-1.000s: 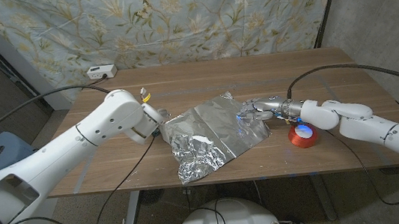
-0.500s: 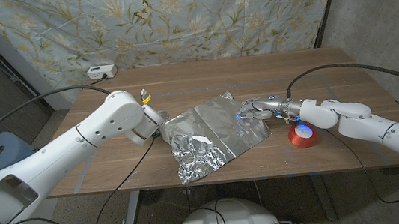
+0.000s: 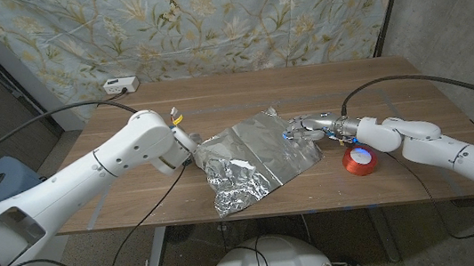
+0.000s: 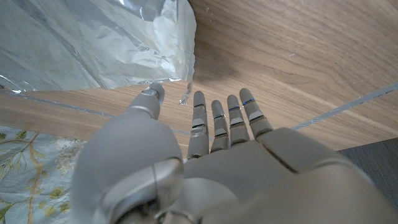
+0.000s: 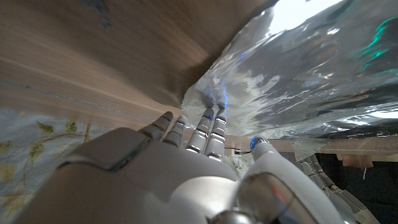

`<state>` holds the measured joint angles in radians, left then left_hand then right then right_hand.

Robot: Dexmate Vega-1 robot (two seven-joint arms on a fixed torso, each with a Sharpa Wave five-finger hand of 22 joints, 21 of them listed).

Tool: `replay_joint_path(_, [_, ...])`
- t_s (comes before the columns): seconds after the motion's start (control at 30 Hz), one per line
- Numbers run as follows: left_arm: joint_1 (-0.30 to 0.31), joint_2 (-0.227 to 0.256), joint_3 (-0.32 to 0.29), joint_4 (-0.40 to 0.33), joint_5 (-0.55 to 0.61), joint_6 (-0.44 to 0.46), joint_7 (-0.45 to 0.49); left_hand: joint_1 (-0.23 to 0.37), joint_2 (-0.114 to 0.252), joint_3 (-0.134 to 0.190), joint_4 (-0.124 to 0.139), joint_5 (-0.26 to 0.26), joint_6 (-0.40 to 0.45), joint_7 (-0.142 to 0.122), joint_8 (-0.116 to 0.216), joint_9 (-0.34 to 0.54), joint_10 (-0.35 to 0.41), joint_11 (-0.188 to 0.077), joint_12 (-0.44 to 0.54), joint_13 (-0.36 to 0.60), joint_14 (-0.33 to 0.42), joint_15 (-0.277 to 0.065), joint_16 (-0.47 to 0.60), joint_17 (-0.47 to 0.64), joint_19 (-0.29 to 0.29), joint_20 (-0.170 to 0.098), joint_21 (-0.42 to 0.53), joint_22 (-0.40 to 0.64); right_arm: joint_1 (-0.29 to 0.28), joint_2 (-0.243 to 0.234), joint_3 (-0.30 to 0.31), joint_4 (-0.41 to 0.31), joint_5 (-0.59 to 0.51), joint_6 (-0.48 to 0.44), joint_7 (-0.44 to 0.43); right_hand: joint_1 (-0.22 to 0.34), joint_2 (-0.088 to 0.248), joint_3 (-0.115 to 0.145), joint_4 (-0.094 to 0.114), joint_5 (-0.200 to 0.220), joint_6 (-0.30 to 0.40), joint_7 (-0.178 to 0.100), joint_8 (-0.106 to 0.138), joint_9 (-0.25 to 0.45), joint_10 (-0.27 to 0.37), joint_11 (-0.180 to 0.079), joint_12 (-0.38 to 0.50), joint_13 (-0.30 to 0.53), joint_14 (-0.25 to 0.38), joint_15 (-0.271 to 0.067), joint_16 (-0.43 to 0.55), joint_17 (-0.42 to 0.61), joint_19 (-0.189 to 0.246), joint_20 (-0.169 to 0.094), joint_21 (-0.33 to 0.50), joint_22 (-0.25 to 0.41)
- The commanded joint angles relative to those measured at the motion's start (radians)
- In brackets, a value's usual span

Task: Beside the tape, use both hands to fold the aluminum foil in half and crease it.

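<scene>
Left hand [image 4: 217,155] — fingers straight and together, holding nothing, just short of the foil [image 3: 253,158] corner; bare wood beyond. Right hand [image 3: 308,129] rests fingertips on the sheet's right edge; it grips nothing. Foil lies crumpled mid-table, red tape [image 3: 358,160] just right. Since earlier, the near crumpled edge sits slightly farther right.

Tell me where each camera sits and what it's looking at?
Head view: on the robot's head, looking down at the wooden table, both arms, red tape roll.
Left wrist view: behind the left hand, facing the crinkled silver aluminum foil sheet.
Right wrist view: behind the right hand, reaching the foil.
All three views share the foil.
</scene>
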<state>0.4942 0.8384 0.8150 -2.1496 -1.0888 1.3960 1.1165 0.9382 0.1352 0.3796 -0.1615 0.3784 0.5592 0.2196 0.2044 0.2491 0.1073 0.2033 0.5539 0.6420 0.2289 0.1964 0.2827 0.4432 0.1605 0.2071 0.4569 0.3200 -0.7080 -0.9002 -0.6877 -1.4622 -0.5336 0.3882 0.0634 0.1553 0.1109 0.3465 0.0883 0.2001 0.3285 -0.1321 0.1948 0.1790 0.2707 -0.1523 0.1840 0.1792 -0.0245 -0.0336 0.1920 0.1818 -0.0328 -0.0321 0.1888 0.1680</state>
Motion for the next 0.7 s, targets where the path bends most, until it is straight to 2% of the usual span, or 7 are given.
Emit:
replay_joint_path(0.03, [-0.010,-0.001,0.019,-0.001,0.019,0.000,0.000,0.015,0.000,0.006,-0.001,0.009,0.012,-0.001,0.005,0.004,0.006,0.002,0.010,0.006,0.013,0.002,0.007,0.007,-0.001,0.005,0.008,0.002,0.003,0.000,-0.006,0.012,0.005,0.000,-0.004,-0.007,0.002,0.000,-0.005,0.002,-0.003,-0.001,-0.004,0.004,0.004,0.004,-0.001,0.002,-0.001,-0.054,0.005,0.003,0.003,-0.075,0.004,0.002])
replay_joint_path(0.4, [-0.002,-0.008,0.029,-0.005,0.051,0.000,0.000,0.028,0.000,0.004,0.000,0.011,0.022,-0.001,0.007,0.009,0.013,0.001,0.019,0.012,0.019,0.001,0.019,0.016,0.002,0.006,0.018,0.002,-0.008,-0.008,-0.002,0.005,0.012,-0.001,-0.009,-0.008,0.002,0.001,-0.006,0.002,-0.003,0.000,-0.003,0.004,0.005,0.006,-0.001,0.002,-0.002,-0.055,0.005,0.003,0.004,-0.075,0.004,0.002])
replay_joint_path(0.7, [-0.026,-0.005,0.086,-0.005,0.093,0.000,0.000,0.046,-0.001,0.004,-0.001,0.013,0.021,-0.002,0.006,0.015,0.016,0.008,0.026,0.017,0.023,0.000,0.029,0.024,0.005,0.006,0.031,0.006,-0.008,-0.007,-0.001,0.008,0.014,0.006,-0.012,-0.009,0.002,0.002,-0.007,0.002,-0.002,0.000,-0.003,0.004,0.005,0.004,0.000,0.002,-0.002,-0.055,0.005,0.003,0.004,-0.075,0.004,0.002])
